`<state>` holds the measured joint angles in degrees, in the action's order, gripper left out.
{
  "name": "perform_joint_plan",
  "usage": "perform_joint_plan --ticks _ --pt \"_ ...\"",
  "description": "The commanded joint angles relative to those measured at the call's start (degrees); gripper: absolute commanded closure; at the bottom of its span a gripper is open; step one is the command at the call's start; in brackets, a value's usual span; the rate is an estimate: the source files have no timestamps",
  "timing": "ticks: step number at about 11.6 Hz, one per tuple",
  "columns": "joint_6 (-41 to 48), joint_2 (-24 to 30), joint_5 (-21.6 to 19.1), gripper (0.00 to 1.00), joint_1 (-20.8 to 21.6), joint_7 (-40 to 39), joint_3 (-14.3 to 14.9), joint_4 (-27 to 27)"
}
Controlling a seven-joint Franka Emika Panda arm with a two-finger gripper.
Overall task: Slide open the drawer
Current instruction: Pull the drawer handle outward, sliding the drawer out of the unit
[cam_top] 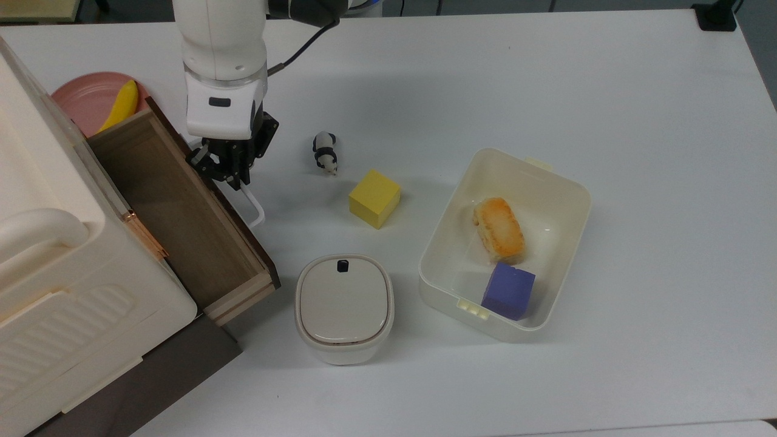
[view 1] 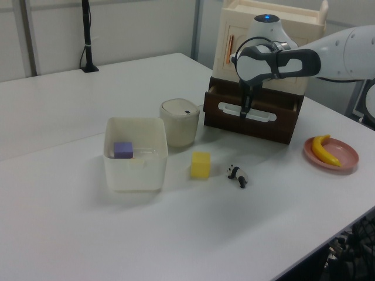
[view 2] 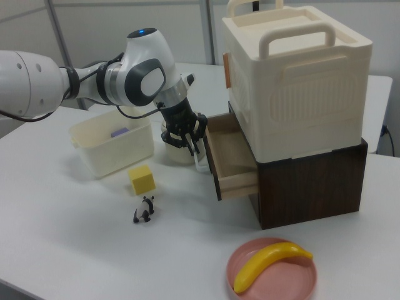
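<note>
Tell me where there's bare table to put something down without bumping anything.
Free: the wide stretch past the open bin toward the top view's right and top edges, and the strip along the bottom edge below the lidded container. Crowded: around the gripper at the drawer, the panda figure and the yellow block.

On my top view I see a toy panda [cam_top: 325,153] lying on the white table [cam_top: 546,79], with a yellow cube [cam_top: 374,198] near it. An open cream bin [cam_top: 567,200] holds a golden bread piece [cam_top: 499,229] and a purple cube [cam_top: 508,291], the two just beside each other. A lidded cream container [cam_top: 344,308] stands between the bin and the cabinet. A banana [view 2: 269,264] lies on a pink plate [view 2: 299,282].
</note>
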<state>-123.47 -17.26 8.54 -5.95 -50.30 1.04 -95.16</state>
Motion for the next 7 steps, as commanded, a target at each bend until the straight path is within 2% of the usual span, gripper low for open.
perform_joint_plan --ticks 1,2,3,4,5,7 --pt "2.9 1.9 -0.4 1.00 2.8 -0.6 -1.7 -4.5" --pt "2.9 1.9 -0.4 0.97 2.8 -0.6 -1.7 -4.4" --pt "2.8 1.9 -0.4 0.67 2.5 -0.7 -1.7 -4.3" --pt "2.7 1.9 -0.4 0.42 2.4 -0.9 -1.7 -4.2" --pt "2.8 2.0 -0.4 0.00 2.3 -1.1 -1.7 -4.2" --pt "3.0 2.2 -0.5 0.00 2.4 -0.5 -1.7 -4.2"
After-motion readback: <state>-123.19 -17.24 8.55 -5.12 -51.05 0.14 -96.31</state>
